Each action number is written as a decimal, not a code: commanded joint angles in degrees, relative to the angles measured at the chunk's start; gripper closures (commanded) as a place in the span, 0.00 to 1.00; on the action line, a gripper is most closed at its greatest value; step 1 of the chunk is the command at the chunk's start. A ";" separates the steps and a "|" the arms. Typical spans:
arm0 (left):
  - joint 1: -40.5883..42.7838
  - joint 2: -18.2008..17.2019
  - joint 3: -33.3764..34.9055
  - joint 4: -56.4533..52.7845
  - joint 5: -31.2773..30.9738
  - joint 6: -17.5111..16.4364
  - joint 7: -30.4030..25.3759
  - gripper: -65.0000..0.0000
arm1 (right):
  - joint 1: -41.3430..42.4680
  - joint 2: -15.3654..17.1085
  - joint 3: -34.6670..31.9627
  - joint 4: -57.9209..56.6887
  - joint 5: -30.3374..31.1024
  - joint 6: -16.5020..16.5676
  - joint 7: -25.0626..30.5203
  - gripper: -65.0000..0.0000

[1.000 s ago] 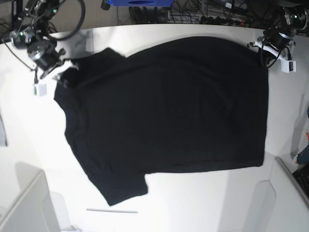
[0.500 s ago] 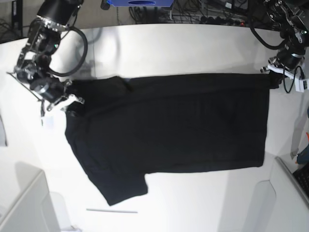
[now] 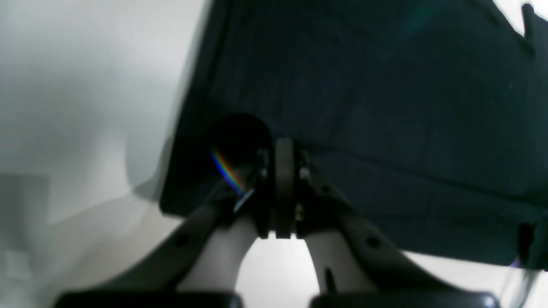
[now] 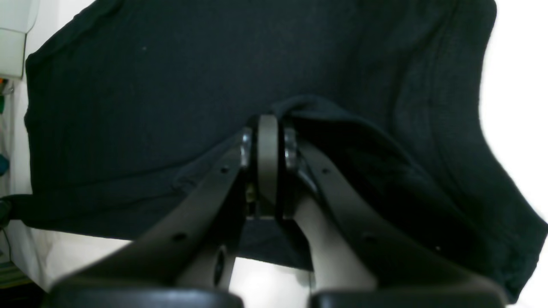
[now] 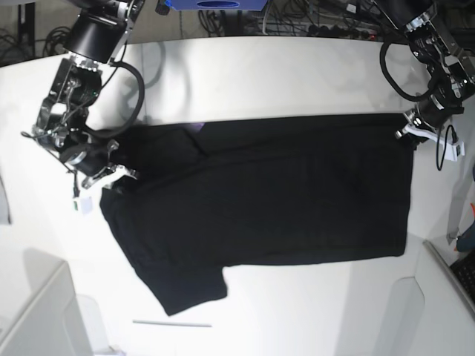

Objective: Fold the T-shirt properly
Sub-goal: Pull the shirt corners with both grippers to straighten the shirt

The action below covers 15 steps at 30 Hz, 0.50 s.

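Note:
The black T-shirt [image 5: 267, 200] lies on the white table [image 5: 297, 74], plain side up, one sleeve at the lower left. Its far edge is lifted and drawn over the body, making a straight fold line across the top. My left gripper [image 5: 410, 136], at the right in the base view, is shut on the shirt's hem corner. In the left wrist view this gripper [image 3: 280, 147] pinches black cloth [image 3: 385, 85]. My right gripper [image 5: 111, 176], at the left, is shut on cloth near the sleeve and shoulder. The right wrist view shows it [image 4: 267, 124] pinching a raised fold of the shirt [image 4: 171, 85].
Cables [image 5: 312, 22] and a blue object [image 5: 215, 4] lie beyond the table's far edge. A white box [image 5: 37, 319] stands at the lower left, a white panel [image 5: 415, 311] and a keyboard [image 5: 464, 271] at the lower right. A thin white strip [image 5: 171, 323] lies near the front edge.
Both grippers have moved toward the near side, carrying the shirt's far edge with them. The fold line has come lower over the shirt's body.

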 commanded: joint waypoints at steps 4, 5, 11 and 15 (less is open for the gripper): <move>-2.10 -1.54 -0.05 -1.48 0.33 -0.19 -0.81 1.00 | 2.51 0.70 0.06 -0.82 0.87 0.21 1.18 1.00; -2.71 -1.54 0.22 -1.48 1.47 -0.19 -0.81 1.00 | 2.86 0.70 0.06 -1.26 0.87 0.21 1.18 1.00; -4.73 -1.19 0.30 -1.48 6.13 -0.28 -0.81 1.00 | 4.01 0.70 -0.03 -2.93 0.87 0.21 0.74 1.00; -4.65 -1.27 0.13 -1.31 6.31 -0.28 -0.81 1.00 | 3.83 0.79 0.15 -2.58 0.95 0.21 0.65 0.82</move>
